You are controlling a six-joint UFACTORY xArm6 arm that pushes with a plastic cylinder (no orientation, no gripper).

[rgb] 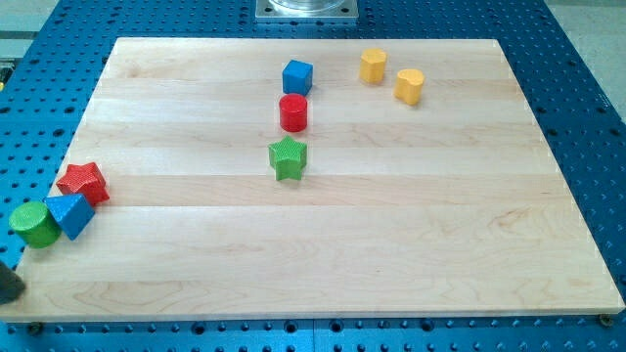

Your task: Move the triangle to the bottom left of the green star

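Note:
The blue triangle block point(70, 214) lies at the board's left edge, far to the left of and below the green star point(288, 158), which sits near the board's middle. The triangle touches a red star point(83, 183) above it and a green cylinder point(34, 225) on its left. A dark shape at the view's lower left edge looks like my rod; my tip point(12, 293) is just below the green cylinder and below-left of the triangle, not touching either.
A red cylinder point(293, 112) stands just above the green star, with a blue cube point(297, 76) above that. Two yellow blocks point(373, 66) point(410, 86) sit at the upper right. The wooden board point(391, 244) lies on a blue perforated table.

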